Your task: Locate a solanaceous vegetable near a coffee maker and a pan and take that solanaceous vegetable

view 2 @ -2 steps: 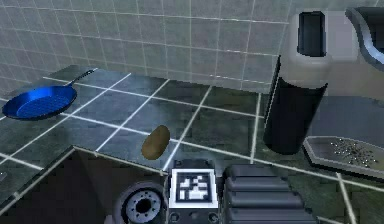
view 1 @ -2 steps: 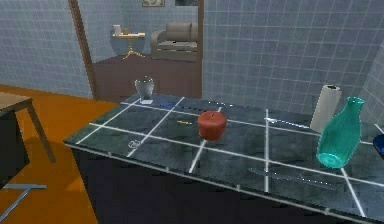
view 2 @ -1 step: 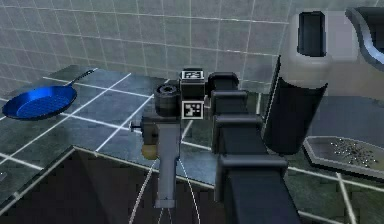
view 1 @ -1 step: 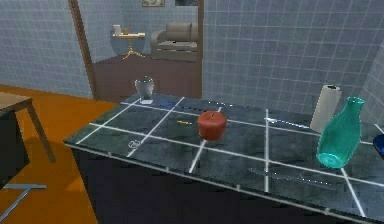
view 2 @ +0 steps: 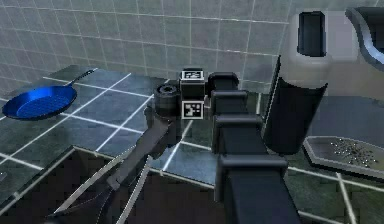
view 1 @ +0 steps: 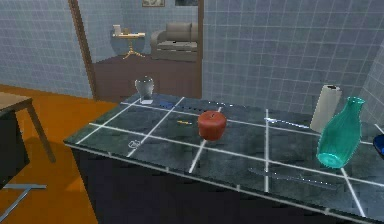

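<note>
On worktop (view 1: 160,132) in fwd view, red tomato-like veg (view 1: 211,124) sits untaken; tool (view 2: 105,195) by pan (view 2: 40,101) & coffee maker (view 2: 303,90); can't tell tool's grip state or load. Approach + grab left.

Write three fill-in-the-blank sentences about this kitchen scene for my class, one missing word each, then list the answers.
1. The red vegetable lying on the tiled counter is a ____.
2. The pan at the arm side view's left is coloured ____.
3. The tall black appliance at the arm side view's right is a ____ maker.

Missing words: tomato; blue; coffee.
</note>
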### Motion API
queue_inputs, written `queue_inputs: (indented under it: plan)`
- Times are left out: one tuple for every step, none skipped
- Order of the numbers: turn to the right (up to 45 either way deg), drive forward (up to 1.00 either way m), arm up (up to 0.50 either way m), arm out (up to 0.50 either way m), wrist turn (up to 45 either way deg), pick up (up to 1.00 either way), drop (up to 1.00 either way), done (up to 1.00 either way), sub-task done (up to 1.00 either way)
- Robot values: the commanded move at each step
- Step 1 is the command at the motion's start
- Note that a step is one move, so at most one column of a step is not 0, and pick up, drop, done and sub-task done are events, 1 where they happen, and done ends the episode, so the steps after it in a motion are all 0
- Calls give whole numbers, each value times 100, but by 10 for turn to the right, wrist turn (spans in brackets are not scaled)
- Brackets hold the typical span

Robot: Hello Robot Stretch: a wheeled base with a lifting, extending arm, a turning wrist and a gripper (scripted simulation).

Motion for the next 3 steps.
queue_inputs:
  plan:
    - [0,0,0,0,450,0,0,0,0]
    - [0,0,0,0,450,0,0,0,0]
    - [0,0,0,0,180,0,0,0,0]
